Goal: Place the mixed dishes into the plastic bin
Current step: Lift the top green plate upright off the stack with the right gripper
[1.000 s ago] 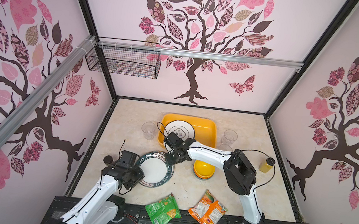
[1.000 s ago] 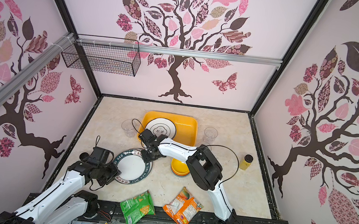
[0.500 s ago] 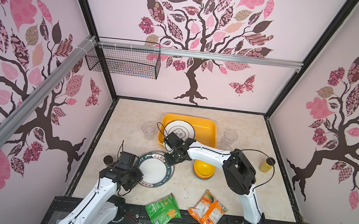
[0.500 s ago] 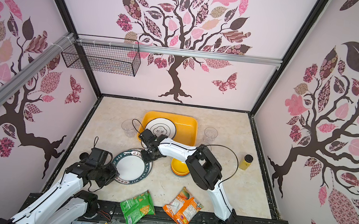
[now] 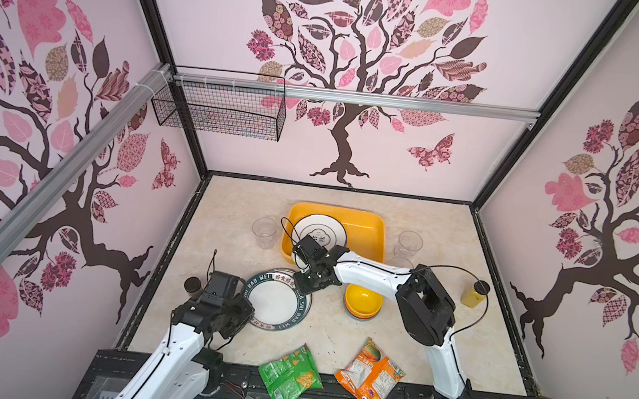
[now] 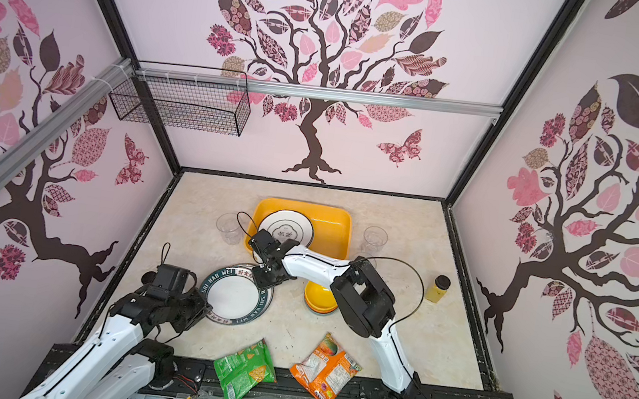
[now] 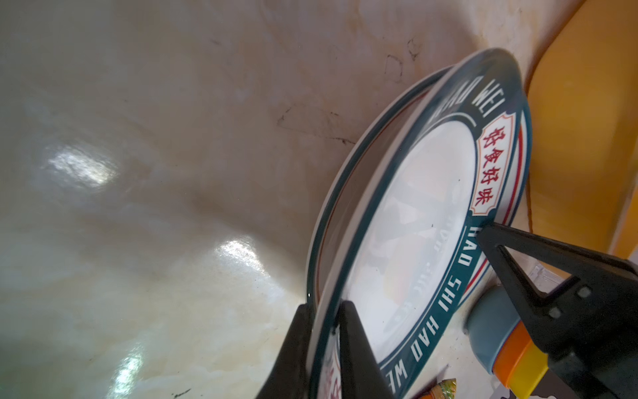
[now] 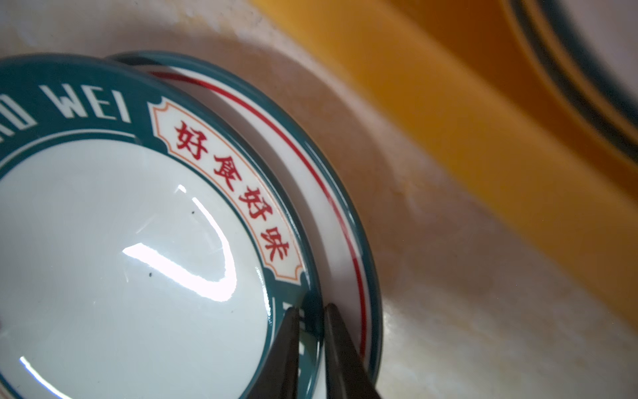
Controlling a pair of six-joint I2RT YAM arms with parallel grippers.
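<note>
Two dark-rimmed white plates lie stacked near the table's front left, the top plate (image 5: pixel 277 300) (image 6: pixel 235 293) (image 7: pixel 414 224) (image 8: pixel 121 241) tilted on the lower plate (image 8: pixel 345 224) (image 7: pixel 319 235). My left gripper (image 5: pixel 248 306) (image 6: pixel 206 304) (image 7: pixel 326 305) is shut on the top plate's near-left rim; whether the lower rim is pinched too I cannot tell. My right gripper (image 5: pixel 304 286) (image 6: pixel 259 280) (image 8: pixel 311 307) is part open around its far-right rim. Behind stands the yellow-orange plastic bin (image 5: pixel 369 224) (image 6: pixel 332 215) (image 8: pixel 448 121) holding another plate (image 5: pixel 320 232) (image 6: pixel 285 227). Stacked bowls (image 5: pixel 363 300) (image 6: pixel 319 297) (image 7: pixel 500 342) sit right of the plates. Clear cups (image 5: pixel 264 231) (image 5: pixel 409 242) flank the bin.
A green snack bag (image 5: pixel 290 375) and an orange one (image 5: pixel 369 373) lie at the front edge. A small yellow bottle (image 5: pixel 473 293) stands at the right wall. A black wire basket (image 5: pixel 220 112) hangs high on the back left. Walls close in three sides.
My left gripper has closed onto the plate rim and has risen slightly. The right arm has hardly moved.
</note>
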